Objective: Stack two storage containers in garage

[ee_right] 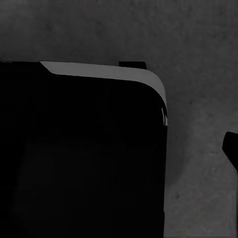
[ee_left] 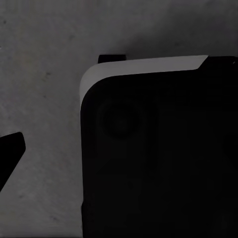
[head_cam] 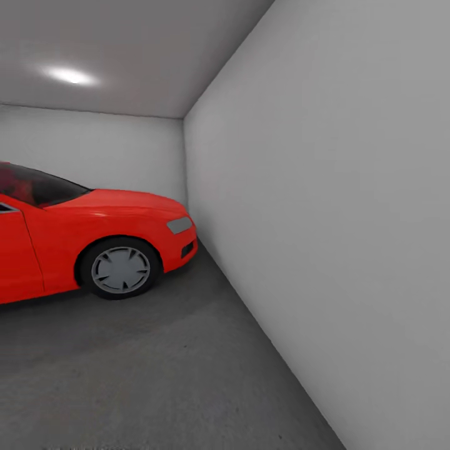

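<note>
I am in the garage, with plain grey walls and a dark grey concrete floor [head_cam: 162,381]. The two storage containers are out of view. In the left wrist view one dark fingertip [ee_left: 11,152] of my left gripper juts in at the picture's edge over the floor [ee_left: 44,59], with nothing near it. The right wrist view likewise has one dark fingertip [ee_right: 231,148] of my right gripper at the edge, above bare floor [ee_right: 198,49]. Neither gripper holds anything.
A red car [head_cam: 94,240] is parked at the left, its front wheel [head_cam: 120,269] nearest me. A long grey wall [head_cam: 337,237] runs close along the right. My own dark base [ee_left: 158,158] [ee_right: 79,158] fills much of both wrist views.
</note>
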Controlling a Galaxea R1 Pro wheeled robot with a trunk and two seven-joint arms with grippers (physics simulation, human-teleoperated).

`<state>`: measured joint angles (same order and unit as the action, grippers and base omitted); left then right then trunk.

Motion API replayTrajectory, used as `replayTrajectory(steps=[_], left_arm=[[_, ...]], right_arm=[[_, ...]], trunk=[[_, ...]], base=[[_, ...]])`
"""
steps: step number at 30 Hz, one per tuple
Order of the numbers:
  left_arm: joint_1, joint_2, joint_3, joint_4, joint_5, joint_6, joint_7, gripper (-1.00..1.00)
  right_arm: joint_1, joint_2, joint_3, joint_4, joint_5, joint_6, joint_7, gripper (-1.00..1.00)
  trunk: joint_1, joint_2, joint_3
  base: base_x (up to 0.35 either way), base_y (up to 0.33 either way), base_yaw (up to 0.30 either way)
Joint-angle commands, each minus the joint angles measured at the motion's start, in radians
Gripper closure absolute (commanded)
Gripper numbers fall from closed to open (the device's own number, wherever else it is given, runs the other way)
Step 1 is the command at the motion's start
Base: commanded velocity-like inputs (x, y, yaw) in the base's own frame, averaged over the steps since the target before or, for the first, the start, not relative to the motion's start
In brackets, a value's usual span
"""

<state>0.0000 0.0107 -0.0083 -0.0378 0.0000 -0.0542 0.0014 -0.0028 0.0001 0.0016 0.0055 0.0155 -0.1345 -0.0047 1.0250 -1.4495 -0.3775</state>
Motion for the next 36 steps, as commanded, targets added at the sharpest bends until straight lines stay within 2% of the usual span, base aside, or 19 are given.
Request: replayTrajectory(steps=[1,36], left_arm=[[0.0,0.0,-0.001,-0.001,0.0,-0.002,0.0,-1.0],[0.0,0.0,-0.001,-0.001,0.0,-0.002,0.0,-1.0]], right_arm=[[0.0,-0.001,0.0,0.001,0.002,-0.003,0.0,-1.0],[0.0,-0.006,0.001,0.001,0.004,-0.004,0.0,-1.0]], trunk=[[0.0,-0.001,-0.001],[0.0,-0.001,-0.001]], base=[[0.0,0.0,0.276],[0.0,0.0,0.276]])
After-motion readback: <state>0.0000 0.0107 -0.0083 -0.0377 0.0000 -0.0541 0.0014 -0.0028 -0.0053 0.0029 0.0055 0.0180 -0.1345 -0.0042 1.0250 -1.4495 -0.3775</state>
